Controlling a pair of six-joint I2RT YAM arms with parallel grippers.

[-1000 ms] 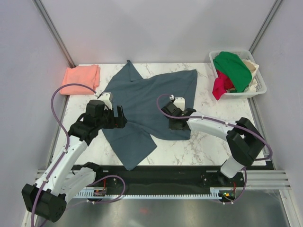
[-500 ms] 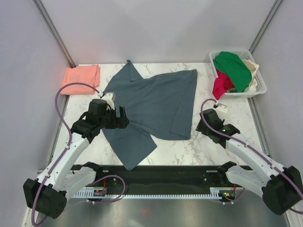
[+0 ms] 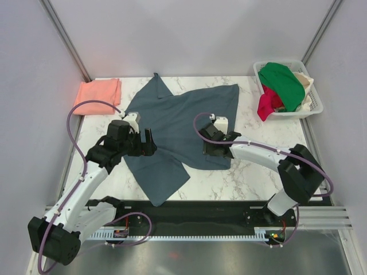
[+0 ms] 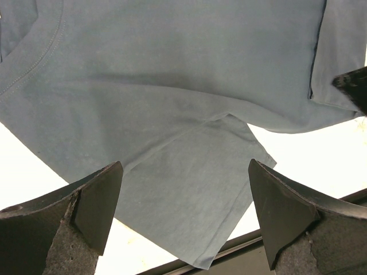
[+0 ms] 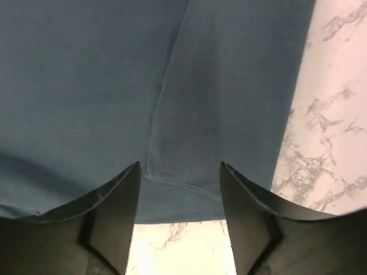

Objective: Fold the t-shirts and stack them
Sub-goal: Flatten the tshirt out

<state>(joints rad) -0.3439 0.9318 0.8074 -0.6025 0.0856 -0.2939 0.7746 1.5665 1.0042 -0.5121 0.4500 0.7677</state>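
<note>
The slate-blue t-shirt (image 3: 183, 117) lies spread flat across the middle of the marble table, one sleeve pointing toward the near edge. The salmon-pink t-shirt (image 3: 98, 90) sits folded at the back left corner. My left gripper (image 3: 149, 143) hovers open over the blue shirt's left side, and its wrist view shows the sleeve (image 4: 189, 189) between wide-apart fingers (image 4: 94, 209). My right gripper (image 3: 211, 148) is open above the shirt's near right corner. In the right wrist view a doubled-over hem (image 5: 172, 132) lies beneath and between its fingers (image 5: 117, 212), with nothing pinched.
A white basket (image 3: 291, 115) at the back right holds green, red and cream garments. Bare marble (image 5: 321, 143) shows to the right of the blue shirt. The black rail (image 3: 200, 215) runs along the table's near edge. Grey walls enclose three sides.
My right arm swung out to the right off the shirt, then came back over its near right corner, now with jaws apart. The left arm barely shifted.
</note>
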